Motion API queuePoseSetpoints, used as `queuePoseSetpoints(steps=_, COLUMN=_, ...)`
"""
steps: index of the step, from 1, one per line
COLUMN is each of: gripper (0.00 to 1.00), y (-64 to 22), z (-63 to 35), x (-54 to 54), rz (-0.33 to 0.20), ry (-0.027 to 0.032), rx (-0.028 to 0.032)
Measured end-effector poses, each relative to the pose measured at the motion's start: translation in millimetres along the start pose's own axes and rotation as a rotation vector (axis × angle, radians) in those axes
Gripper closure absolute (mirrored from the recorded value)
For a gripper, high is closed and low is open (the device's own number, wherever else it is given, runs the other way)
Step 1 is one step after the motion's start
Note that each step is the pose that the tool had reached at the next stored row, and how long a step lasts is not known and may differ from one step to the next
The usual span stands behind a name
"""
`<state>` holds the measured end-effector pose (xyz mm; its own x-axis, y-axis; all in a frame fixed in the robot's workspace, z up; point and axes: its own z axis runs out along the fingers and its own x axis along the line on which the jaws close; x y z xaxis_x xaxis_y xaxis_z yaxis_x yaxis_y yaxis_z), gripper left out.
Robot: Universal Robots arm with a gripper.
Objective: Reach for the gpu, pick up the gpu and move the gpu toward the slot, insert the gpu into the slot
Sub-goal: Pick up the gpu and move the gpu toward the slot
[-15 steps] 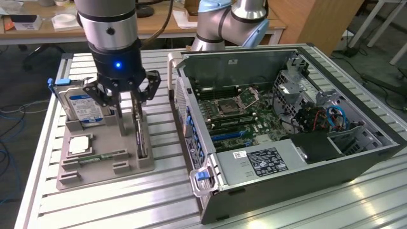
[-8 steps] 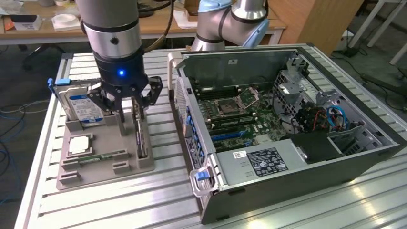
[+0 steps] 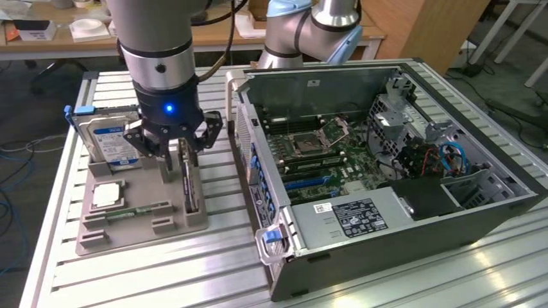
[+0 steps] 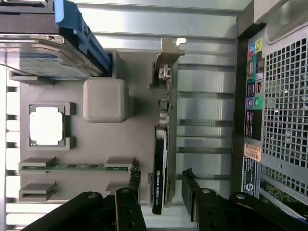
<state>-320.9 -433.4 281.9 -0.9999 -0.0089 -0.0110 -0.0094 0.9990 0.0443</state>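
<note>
On the slatted metal table, at about nine o'clock from the open grey computer case [image 3: 385,244] in the exterior view, sits a grey moulded holder tray [image 3: 171,226]. The thin circuit card with a black shroud and a silver end bracket, the gpu [image 4: 160,168], stands on edge in the tray's slit nearest the case. The black two-fingered gripper [image 3: 179,157] hangs directly over it. In the wrist view its jaws stand wide, one of the fingers [image 4: 134,185] on each side of the card, with a gap showing on both sides and nothing held.

The step in hand looks like the reach. To do it well, the card's edge should sit midway between the fingers, and the gap on the case side looks a little wider, so a small correction would help. The descent should run straight along the card's plane, so that neither fingertip scrapes the shroud face or tips the card in its slit. The pads ought to close on flat board, not on the bracket.

The boxy silver hard drive with the blue label [image 3: 107,138] stands at ten o'clock from the gripper, near enough to mind. The long bright-blue connector strip, the slot [image 3: 308,183], lies inside the case at three o'clock, well apart from the card.
</note>
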Motion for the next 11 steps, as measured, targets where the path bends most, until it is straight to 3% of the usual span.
queuePoseSetpoints(steps=11, gripper=0.53, y=-6.5, z=19.7, x=-0.4, rz=0.010, ry=-0.0017, rx=0.0001)
